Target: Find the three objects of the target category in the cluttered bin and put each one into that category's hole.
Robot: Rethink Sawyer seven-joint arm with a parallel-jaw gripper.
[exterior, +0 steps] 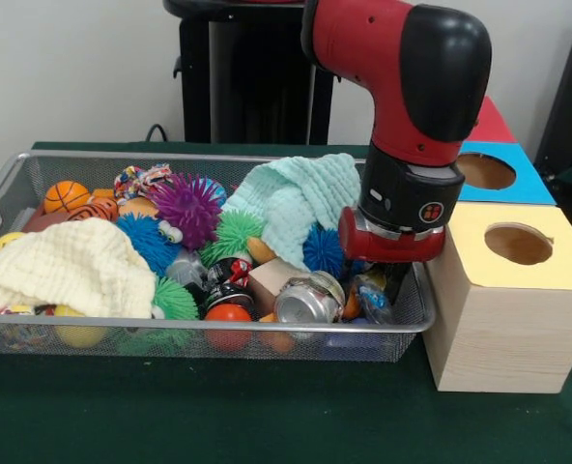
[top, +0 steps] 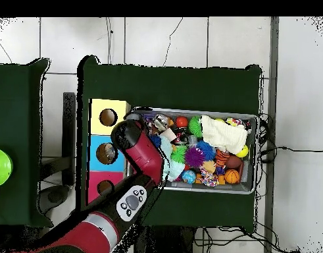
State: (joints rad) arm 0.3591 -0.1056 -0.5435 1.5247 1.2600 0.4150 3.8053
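At the left end of the wire bin (exterior: pixel 6 179) a cream cloth (exterior: pixel 69 266) lies heaped over smaller toys, with an orange ball (exterior: pixel 66 196) behind it near the far wall. Moving rightward, a purple spiky ball (exterior: pixel 186 207) sits above a blue spiky ball (exterior: pixel 147 242), and a green spiky ball (exterior: pixel 236 232) rests just beside them; these three look alike and may be the target category, though the task sentence does not name it, so that is only a guess. Next comes a mint cloth (exterior: pixel 300 198) draped against the far wall, then a small glass jar (exterior: pixel 305 302) near the front wall. At the bin's right end the arm's wrist comes down into the clutter, and the gripper (exterior: pixel 387 280) is buried behind the jar and wrist housing, but it is parted wide; I cannot tell whether it is holding anything. Right of the bin, touching its end, stands the yellow box (exterior: pixel 503 319) with its hole (exterior: pixel 518 244), the blue box (exterior: pixel 518 184) behind it. If the spiky balls are the goal, they lie to the gripper's left along the bin's long axis, away from the boxes.
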